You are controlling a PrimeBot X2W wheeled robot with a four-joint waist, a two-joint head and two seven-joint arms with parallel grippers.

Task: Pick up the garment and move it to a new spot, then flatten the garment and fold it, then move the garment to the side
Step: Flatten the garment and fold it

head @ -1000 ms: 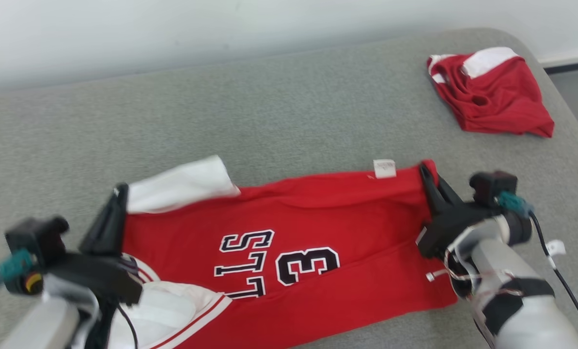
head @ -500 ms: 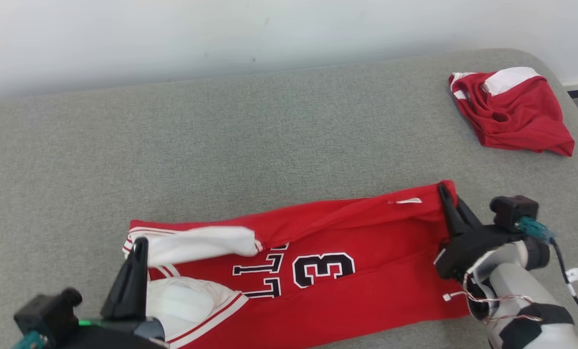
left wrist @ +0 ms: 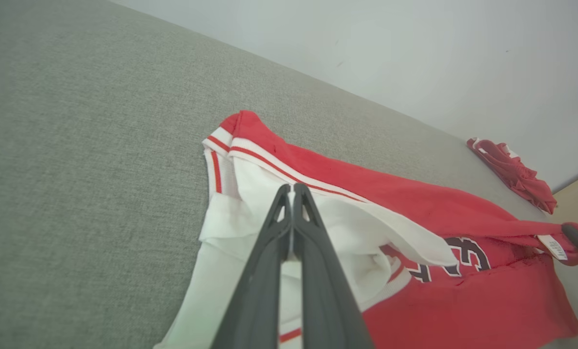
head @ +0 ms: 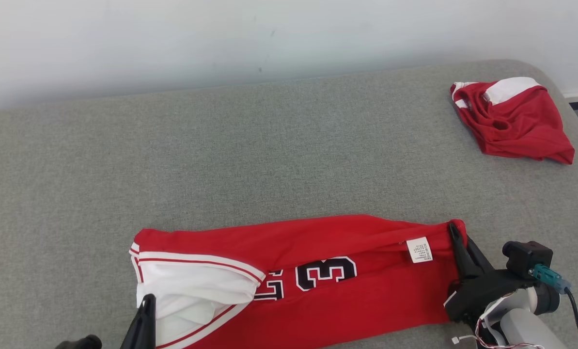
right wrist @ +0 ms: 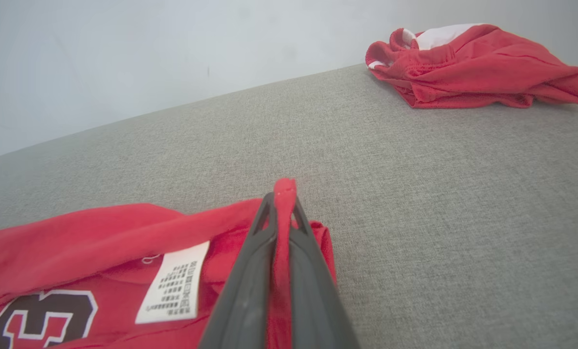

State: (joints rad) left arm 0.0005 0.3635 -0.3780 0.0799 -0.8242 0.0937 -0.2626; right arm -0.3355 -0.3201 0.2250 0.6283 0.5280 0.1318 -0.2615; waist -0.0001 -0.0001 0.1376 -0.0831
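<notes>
The garment (head: 318, 242) is a red jersey with white panels and a black "3". It lies as a long band across the near part of the grey surface, its far edge folded over toward me. My left gripper (head: 147, 301) is at the band's left end, shut on the white panel (left wrist: 250, 194). In the left wrist view the left gripper (left wrist: 291, 190) has its fingers pressed together with white cloth between them. At the band's right end my right gripper (head: 453, 229) is shut on the red hem. In the right wrist view the right gripper (right wrist: 281, 196) has red cloth pinched between its fingers, beside a white label (right wrist: 172, 283).
A second red and white garment (head: 511, 121) lies crumpled at the far right corner of the grey padded surface (head: 269, 145). A pale wall runs behind it. The surface's rounded right edge lies close to my right arm.
The camera has tilted, shifting the whole picture. Both grippers drew the jersey's held edge toward me, folding it over the lettering, so the band is narrower.
</notes>
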